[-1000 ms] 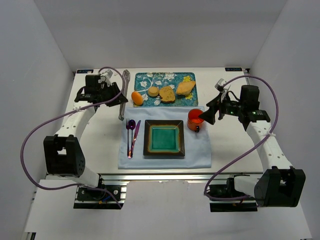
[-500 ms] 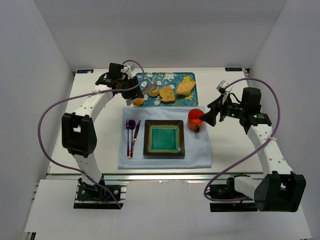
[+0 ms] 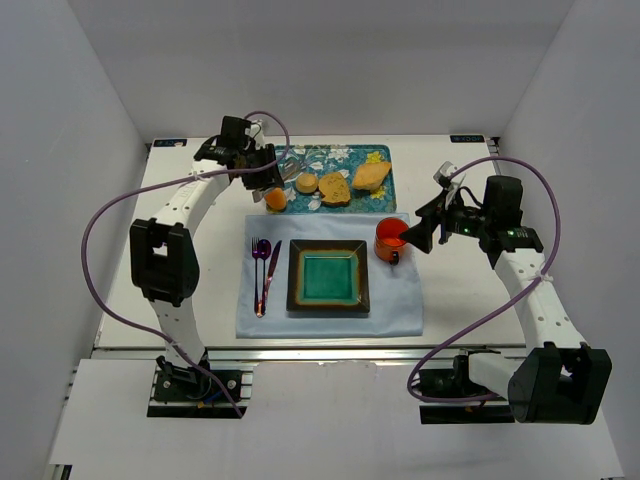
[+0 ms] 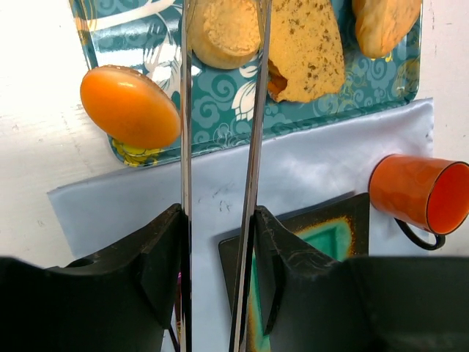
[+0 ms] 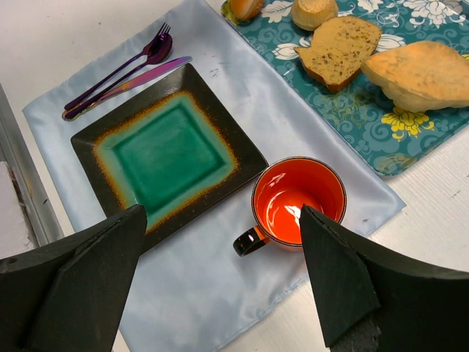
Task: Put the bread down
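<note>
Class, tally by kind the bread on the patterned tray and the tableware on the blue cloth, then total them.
Bread pieces: 4
Plate: 1
Mug: 1
Fork: 1
Spoon: 1
Knife: 1
Total: 9

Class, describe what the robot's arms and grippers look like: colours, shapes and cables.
The left arm and right arm have white links and black joint housings. A purple cable loops along each. The left gripper and right gripper have broad, black, wedge-shaped fingers. No markings are legible.
</note>
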`<action>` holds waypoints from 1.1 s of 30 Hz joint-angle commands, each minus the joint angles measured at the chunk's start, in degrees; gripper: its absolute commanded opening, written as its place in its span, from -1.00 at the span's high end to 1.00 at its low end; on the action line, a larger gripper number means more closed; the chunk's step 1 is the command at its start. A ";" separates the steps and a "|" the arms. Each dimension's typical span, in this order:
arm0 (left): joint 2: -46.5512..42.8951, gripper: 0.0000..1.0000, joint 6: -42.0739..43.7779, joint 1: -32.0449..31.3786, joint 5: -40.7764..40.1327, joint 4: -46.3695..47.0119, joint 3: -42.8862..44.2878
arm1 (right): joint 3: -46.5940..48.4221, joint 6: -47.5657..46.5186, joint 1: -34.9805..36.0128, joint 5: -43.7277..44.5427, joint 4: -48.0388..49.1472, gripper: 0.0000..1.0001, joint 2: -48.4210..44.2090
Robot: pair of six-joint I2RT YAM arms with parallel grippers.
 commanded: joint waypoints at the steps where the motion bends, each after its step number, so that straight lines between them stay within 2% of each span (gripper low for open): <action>1: -2.00 -0.03 0.71 0.07 -0.72 0.48 2.11 | -0.03 0.04 -0.49 -1.58 1.41 -0.79 -0.48; 18: 6.26 -0.10 1.86 0.07 0.77 -1.27 4.75 | -0.56 0.47 -0.75 -1.67 1.59 -0.79 -0.66; 33: 3.45 -0.07 -1.22 2.18 8.86 0.49 1.50 | -0.83 1.00 -0.75 -2.19 2.02 -0.79 -0.57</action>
